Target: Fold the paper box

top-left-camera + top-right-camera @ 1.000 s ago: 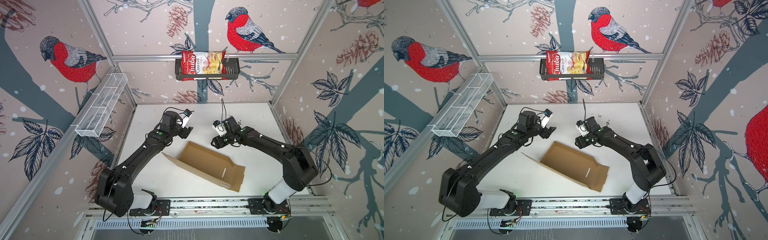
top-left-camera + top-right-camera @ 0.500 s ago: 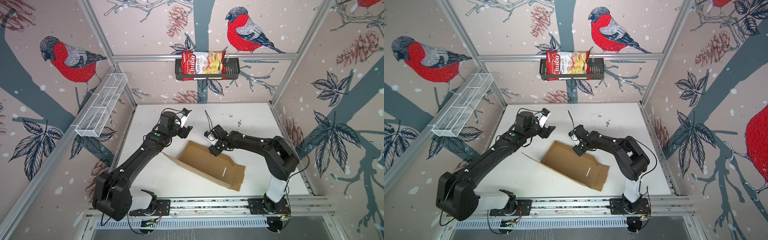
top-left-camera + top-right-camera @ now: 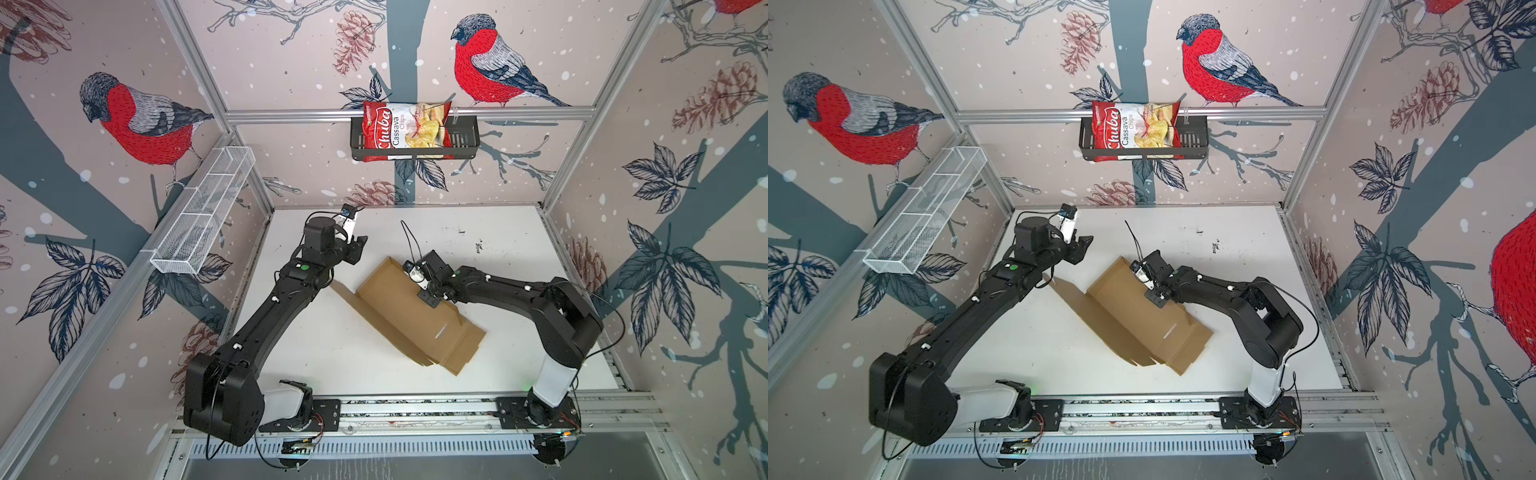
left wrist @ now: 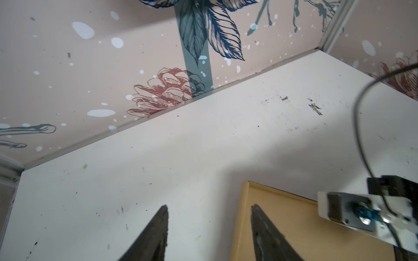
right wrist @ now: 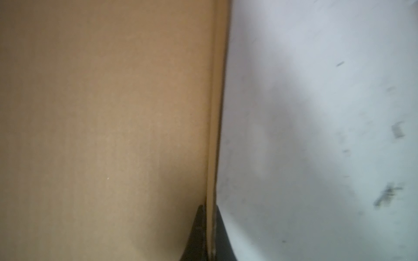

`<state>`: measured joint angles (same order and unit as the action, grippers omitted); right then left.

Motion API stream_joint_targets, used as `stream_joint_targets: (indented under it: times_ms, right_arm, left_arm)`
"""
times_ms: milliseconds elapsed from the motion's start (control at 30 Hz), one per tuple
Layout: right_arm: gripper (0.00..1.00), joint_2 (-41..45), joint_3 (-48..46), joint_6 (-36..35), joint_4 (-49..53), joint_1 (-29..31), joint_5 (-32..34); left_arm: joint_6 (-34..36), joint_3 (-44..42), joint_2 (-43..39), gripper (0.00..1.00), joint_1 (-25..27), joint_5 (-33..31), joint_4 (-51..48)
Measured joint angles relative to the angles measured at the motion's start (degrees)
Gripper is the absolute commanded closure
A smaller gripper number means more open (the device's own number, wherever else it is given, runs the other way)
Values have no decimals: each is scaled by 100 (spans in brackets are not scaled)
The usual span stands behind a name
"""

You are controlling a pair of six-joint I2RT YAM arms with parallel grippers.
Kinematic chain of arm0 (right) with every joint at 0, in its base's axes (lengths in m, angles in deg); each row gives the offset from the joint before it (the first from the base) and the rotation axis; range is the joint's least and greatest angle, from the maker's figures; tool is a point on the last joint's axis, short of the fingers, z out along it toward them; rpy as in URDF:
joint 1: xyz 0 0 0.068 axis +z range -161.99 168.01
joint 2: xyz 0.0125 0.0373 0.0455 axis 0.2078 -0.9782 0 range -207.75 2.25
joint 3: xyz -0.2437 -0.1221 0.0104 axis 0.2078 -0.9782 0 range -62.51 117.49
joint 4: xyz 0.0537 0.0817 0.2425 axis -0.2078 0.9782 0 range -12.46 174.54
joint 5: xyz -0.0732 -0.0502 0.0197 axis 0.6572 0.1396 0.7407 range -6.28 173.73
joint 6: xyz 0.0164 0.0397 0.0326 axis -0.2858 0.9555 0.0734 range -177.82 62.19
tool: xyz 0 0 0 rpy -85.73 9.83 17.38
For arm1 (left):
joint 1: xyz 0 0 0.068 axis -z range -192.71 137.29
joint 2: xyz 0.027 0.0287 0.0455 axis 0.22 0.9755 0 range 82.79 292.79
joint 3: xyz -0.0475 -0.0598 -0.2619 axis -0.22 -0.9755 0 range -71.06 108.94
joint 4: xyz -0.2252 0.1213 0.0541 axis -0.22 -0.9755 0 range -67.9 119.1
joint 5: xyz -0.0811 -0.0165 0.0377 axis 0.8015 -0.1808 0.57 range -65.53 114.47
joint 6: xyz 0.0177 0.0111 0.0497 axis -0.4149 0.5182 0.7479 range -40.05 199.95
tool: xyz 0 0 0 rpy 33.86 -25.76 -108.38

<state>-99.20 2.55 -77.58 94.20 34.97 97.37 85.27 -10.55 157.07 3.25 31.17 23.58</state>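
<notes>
early in the fold, by the look of it. finds the paper box (image 3: 415, 320) lying slantwise near the middle of the white counter (image 3: 511, 249), in both top views an open, partly folded brown box: one broad floor panel with walls along its edges, a thin flap poking out on the left side, tabs and a short slot toward the near end. shows upright walls, no closed lid, no tucked tab.

pinches the far long edge of the cardboard with the right tool (image 5: 209, 210), jaws narrow, one on each face of that edge, plain in the right wrist view. keeps nothing in the left tool (image 4: 209, 206): jaws spread, bare counter between them, near the far corner of the box and apparently clear of it.

judging from this: one grip made, much of the folding left to do, namely turning in the end flaps, closing and tucking the lid. cannot tell from above about any lift of the pinched edge off the counter.
</notes>
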Motion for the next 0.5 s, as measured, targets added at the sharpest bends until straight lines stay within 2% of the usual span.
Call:
stream_joint_targets:
  times_ms: [133, 233, 300, 400, 500]
  right_arm:
    - [98, 186, -15, -564, -323, 109, 553]
    - [98, 310, -15, -1078, -590, 168, 1091]
    - [97, 442, -15, -1480, -815, 179, 1469]
    - [96, 717, -83, -2061, -1274, 225, 1926]
    - [96, 949, -295, -2710, -1902, 345, 2245]
  left_arm:
    - [-284, 17, -31, 42, -227, -251, 72]
    - [-472, -79, -111, 35, -391, -232, 199]
    - [-621, -219, -170, 25, -535, -166, 339]
    - [-955, -603, -236, 19, -695, 317, 704]
    - [-1252, -1276, -243, 16, -704, 1069, 1351]
